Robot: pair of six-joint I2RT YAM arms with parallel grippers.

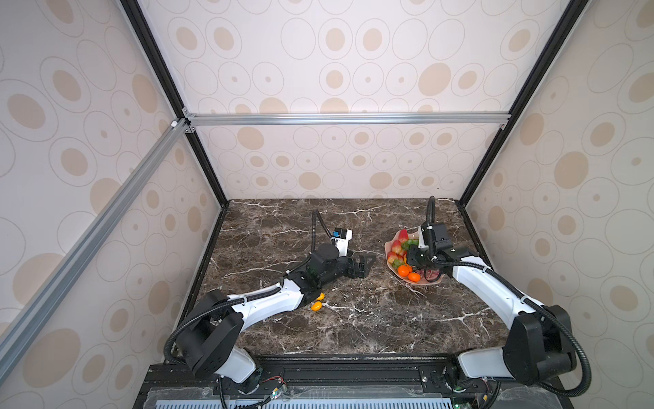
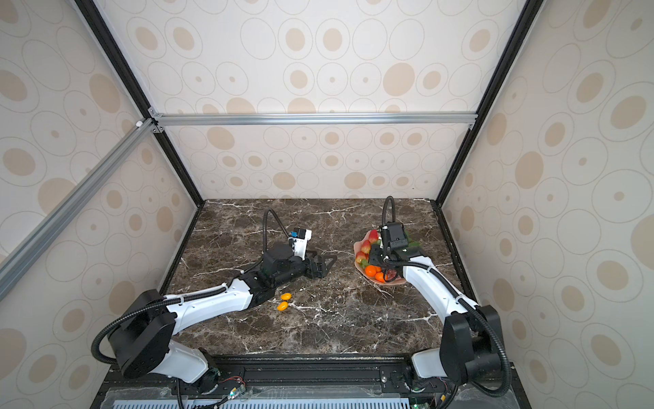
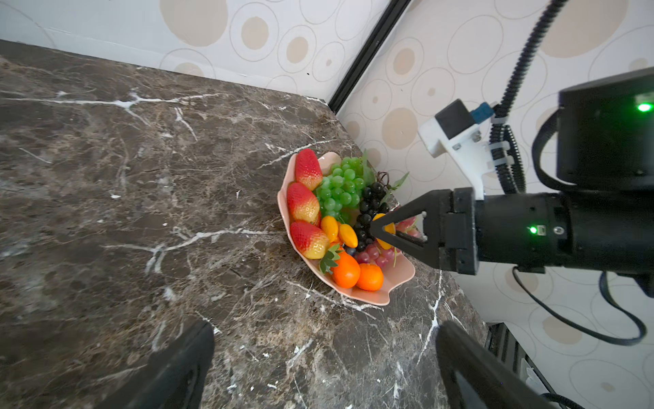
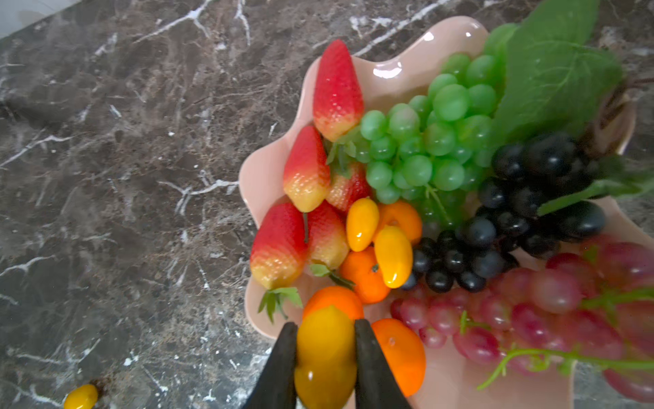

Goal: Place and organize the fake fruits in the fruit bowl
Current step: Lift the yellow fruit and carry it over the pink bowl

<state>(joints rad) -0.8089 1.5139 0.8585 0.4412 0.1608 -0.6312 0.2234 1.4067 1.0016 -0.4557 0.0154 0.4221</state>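
1. My right gripper [image 4: 325, 324] is pinched to a narrow gap around a small yellow-orange oval plastic fruit [image 4: 325, 357]. Both black fingers [image 4: 277, 368] press against its sides.
2. In the left wrist view that right gripper [image 3: 376, 228] hangs over the shallow pale pink dish with a wavy scalloped rim [image 3: 375, 301]. Its tip is above the dark grape bunch [image 3: 368, 209]. I cannot tell whether the fruit I hold touches anything below it.
3. My left gripper [image 1: 366, 263] is spread as wide as it goes and holds nothing. It sits low over the dark brown marble tabletop [image 1: 354, 329] near the middle. It points to three o'clock, at the dish, with bare marble between us.
4. Taking the back wall as twelve o'clock, the dish [image 1: 387, 260] sits between two and three o'clock of the table's middle.
5. Inside it, red plastic strawberries [image 4: 336, 88] line the nine-to-eleven o'clock rim and round oranges [image 1: 403, 271] sit at six o'clock. The green grape bunch with a leaf [image 4: 435, 134] lies toward the middle, and the red grape bunch [image 4: 531, 311] lies beside the dark one. Two more yellow ovals [image 4: 393, 255] lie between the strawberries and the dark grapes.
6. Two loose oval fruits [image 1: 316, 306] lie on the marble at about seven o'clock, just beside my left arm and well apart from the dish.
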